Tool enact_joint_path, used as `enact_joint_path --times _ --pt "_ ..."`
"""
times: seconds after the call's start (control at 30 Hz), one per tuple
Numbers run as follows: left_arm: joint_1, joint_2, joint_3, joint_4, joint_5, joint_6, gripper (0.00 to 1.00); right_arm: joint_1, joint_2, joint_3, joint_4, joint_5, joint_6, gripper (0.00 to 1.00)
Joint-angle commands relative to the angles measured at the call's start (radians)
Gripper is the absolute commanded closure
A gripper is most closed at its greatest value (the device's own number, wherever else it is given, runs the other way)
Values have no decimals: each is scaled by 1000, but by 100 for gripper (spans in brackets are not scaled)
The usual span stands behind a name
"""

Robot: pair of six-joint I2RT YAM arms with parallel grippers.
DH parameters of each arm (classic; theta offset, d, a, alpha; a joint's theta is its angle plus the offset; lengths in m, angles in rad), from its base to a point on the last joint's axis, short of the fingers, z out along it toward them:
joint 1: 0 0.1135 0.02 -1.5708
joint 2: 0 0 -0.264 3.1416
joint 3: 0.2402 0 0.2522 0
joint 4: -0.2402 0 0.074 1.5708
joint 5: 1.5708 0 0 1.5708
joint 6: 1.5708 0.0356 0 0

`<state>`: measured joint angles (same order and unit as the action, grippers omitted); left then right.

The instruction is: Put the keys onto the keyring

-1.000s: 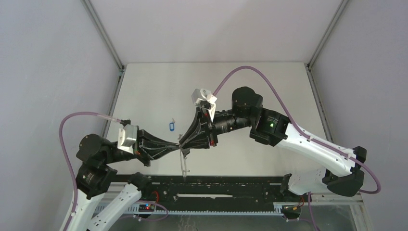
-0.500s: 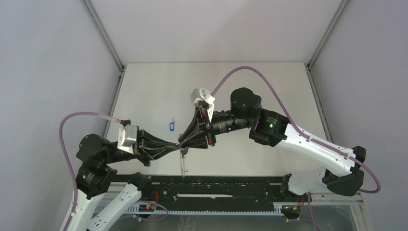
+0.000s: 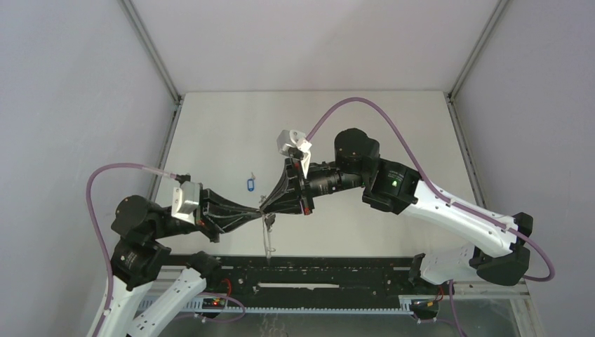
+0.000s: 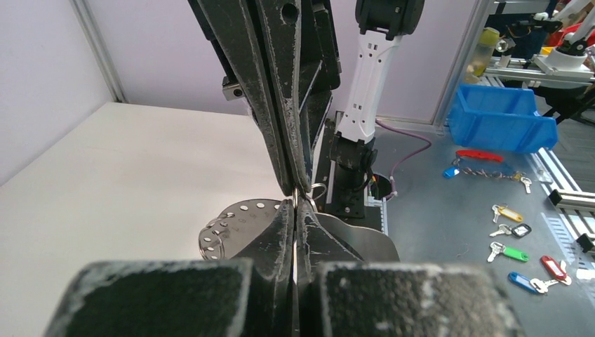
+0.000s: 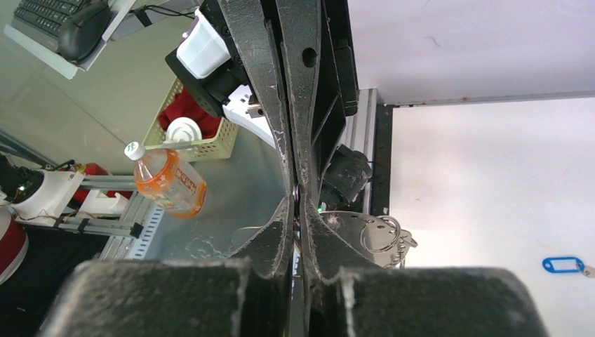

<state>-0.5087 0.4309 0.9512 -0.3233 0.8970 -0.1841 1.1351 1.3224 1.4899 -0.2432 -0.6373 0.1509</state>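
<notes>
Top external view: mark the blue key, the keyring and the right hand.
Blue key (image 3: pixel 249 184): top external view, on its blue plastic head.
Keyring (image 3: pixel 268 237): top external view, on the thin wire hanging below the hands.
Right hand (image 3: pixel 265 207): top external view, midway between its fingertips.

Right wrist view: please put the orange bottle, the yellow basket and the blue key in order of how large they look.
1. yellow basket and orange bottle: about alike; the basket is partly hidden behind the arm, so I do not rank them.
2. blue key: clearly the smallest here.
</notes>
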Motion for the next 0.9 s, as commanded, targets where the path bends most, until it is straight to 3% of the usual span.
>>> enact_joint_path --times 0.0,0.17,0.37,0.47,0.57,0.67,0.87 --pt "-5 -7 3 46 -10 -5 100 15 2 21 5 -13 -14 98" --pt "-5 0 -2 -2 -27 39 100 30 22 66 -66 13 -42 100" --pt "-5 30 7 -143 -33 161 95 46 94 207 -312 137 -75 100" --pt "-5 34 6 -160 -23 181 89 72 126 243 -399 204 -86 100" --pt "-5 44 21 -213 9 240 73 96 169 299 -489 289 -93 100" --pt "-5 67 50 -300 34 315 65 112 205 362 -572 363 -107 100" --pt "-5 97 92 -431 55 433 63 138 279 498 -710 419 -147 100"
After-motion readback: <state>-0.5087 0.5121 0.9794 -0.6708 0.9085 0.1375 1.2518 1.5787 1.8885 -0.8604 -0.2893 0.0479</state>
